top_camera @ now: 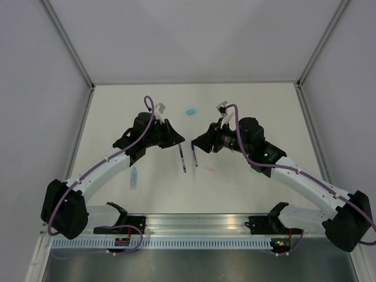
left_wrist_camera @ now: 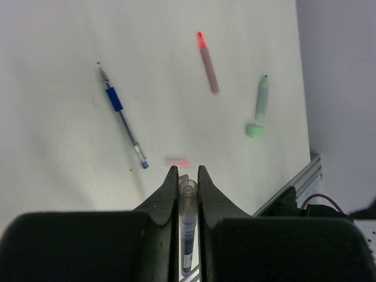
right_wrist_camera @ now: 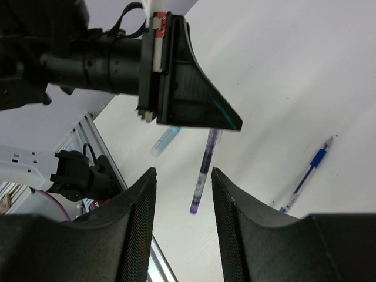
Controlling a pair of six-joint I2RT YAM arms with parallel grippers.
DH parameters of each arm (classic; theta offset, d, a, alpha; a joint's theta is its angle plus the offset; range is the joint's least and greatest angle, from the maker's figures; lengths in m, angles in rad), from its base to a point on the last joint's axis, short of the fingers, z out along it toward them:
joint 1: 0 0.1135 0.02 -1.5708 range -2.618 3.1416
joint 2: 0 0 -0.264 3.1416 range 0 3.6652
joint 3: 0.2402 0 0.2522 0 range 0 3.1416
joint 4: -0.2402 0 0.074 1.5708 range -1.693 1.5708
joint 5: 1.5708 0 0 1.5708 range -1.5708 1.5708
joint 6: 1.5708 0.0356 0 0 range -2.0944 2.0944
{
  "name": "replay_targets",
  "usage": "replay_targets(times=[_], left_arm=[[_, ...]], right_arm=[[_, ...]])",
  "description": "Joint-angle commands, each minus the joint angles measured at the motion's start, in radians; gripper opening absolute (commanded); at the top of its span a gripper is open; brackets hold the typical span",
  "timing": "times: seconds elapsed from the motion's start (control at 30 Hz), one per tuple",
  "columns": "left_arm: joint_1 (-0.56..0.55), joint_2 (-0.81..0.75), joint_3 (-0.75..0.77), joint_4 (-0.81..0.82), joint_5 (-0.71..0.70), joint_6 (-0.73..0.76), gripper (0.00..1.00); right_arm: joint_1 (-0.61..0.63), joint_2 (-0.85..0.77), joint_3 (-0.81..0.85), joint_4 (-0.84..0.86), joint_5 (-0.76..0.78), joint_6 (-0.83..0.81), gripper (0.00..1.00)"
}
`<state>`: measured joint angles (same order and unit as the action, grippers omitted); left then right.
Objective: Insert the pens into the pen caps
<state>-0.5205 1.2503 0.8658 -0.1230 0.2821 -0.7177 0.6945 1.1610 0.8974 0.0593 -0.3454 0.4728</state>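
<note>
Seen from above, the left fingers (top_camera: 174,140) were clenched on a purple pen (top_camera: 183,158) that stuck out toward the bottom of the frame, over the middle of the surface (top_camera: 252,106). The right fingers (top_camera: 201,143) stood just to its right, and a light blue cap (top_camera: 190,110) lay apart toward the top. In the left wrist view the pen's long axis ran straight up the frame between the pinching fingers, and a pink cap (left_wrist_camera: 177,163) lay crosswise on the surface just above its end. In the right wrist view the right fingers were spread and empty, with the pen hanging beyond their gap, nearly upright in the frame. The right arm looked better placed for the pink cap.
</note>
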Motion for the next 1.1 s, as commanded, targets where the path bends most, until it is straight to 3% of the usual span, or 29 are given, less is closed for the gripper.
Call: replay_targets(times=[0.0,0.17,0.33,0.53,0.73,0.87,1.07], left_arm=[[0.053,0.107,0.088,-0.047,-0.027,0.096,0.02],[0.079,0.293,0.208,-0.098,-0.129,0.188,0.02],[0.079,0.478,0.349,-0.151,-0.193,0.236,0.02],[0.079,0.573,0.440,-0.222,-0.316,0.264,0.02],[0.079,0.689,0.519,-0.282,-0.337,0.281,0.02],[0.079,0.716,0.539,-0.297,-0.366,0.288,0.13],[0.079,0.748,0.556,-0.305,-0.360,0.285,0.22]], right_arm=[[0.000,-0.131,-0.066,-0.058,0.095,0.015,0.48],[0.000,-0.271,-0.152,-0.055,0.184,0.049,0.49],[0.000,-0.291,-0.158,-0.085,0.215,0.038,0.49],[0.000,-0.285,-0.153,-0.105,0.226,0.021,0.49],[0.000,-0.300,-0.158,-0.107,0.226,0.021,0.49],[0.000,-0.294,-0.160,-0.107,0.233,0.018,0.49],[0.000,-0.284,-0.150,-0.124,0.262,0.004,0.49]])
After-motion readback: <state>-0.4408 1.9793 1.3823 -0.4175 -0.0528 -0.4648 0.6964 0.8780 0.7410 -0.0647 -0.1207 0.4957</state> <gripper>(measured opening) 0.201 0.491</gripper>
